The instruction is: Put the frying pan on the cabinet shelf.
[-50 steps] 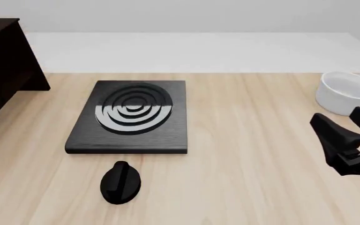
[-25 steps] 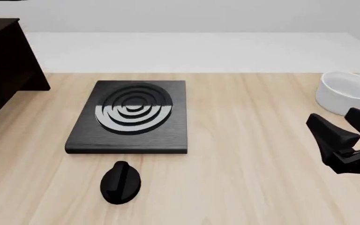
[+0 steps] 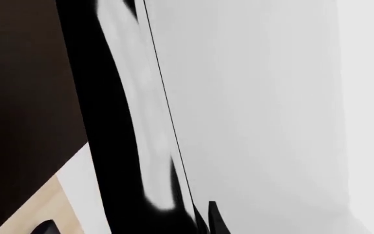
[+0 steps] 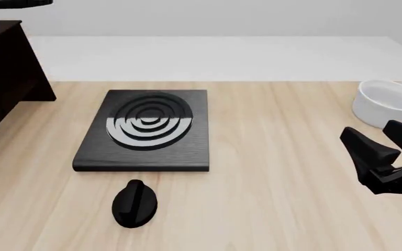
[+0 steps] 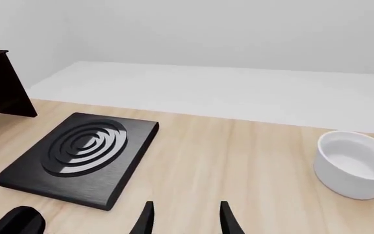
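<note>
Pan point(image 4: 16, 2): only a black sliver at the front view's top-left edge, above the cabinet point(image 4: 6, 73); axis unreadable. Left tool's state can't be told. Right tool point(image 4: 386, 151) parted, empty, over the counter point(image 4: 278, 157).

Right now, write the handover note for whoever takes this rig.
Right gripper: open, empty, hovering near the bowl.
Left gripper: barely shows in its wrist view; grip cannot be told.
Pan: likely the glossy black shape close in the left wrist view, by the cabinet.
Done: pan is not on the visible tabletop.
Left: confirm it sits on the shelf, release.
</note>
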Controlling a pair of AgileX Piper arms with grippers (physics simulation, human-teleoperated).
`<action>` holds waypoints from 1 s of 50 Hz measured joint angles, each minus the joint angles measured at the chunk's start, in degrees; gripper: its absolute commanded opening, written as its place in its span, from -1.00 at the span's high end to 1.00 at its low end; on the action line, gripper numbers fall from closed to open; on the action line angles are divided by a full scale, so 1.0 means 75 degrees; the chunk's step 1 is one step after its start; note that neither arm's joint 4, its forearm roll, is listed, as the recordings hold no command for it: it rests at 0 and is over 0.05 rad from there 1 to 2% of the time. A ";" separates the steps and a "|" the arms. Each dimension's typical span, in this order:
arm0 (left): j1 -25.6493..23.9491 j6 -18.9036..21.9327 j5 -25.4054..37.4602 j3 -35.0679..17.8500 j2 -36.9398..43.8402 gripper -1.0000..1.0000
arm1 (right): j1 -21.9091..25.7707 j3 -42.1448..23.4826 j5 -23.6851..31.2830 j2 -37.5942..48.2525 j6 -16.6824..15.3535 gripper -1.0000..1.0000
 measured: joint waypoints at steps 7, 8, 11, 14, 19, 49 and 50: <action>0.0124 -0.0080 -0.0215 0.0047 0.0271 1.00 | 0.0002 -0.0002 -0.0001 0.0006 -0.0013 -1.00; 0.0142 -0.0093 -0.0249 0.0056 0.0313 1.00 | 0.0004 -0.0002 -0.0002 0.0010 -0.0016 -1.00; 0.0175 -0.0114 -0.0359 0.0101 0.0421 1.00 | 0.0007 -0.0004 -0.0004 0.0018 -0.0027 -1.00; 0.0206 -0.0143 -0.0485 0.0165 0.0525 1.00 | 0.0003 -0.0005 -0.0003 0.0023 -0.0034 -1.00; 0.0244 -0.0181 -0.0711 0.0318 0.0662 1.00 | 0.0004 -0.0007 -0.0005 0.0035 -0.0051 -1.00; 0.0405 -0.0277 -0.1720 0.0744 0.1095 1.00 | -0.0003 -0.0016 -0.0006 0.0071 -0.0118 -1.00; 0.0408 -0.0275 -0.1718 0.0738 0.1100 1.00 | -0.0003 -0.0016 -0.0006 0.0073 -0.0119 -1.00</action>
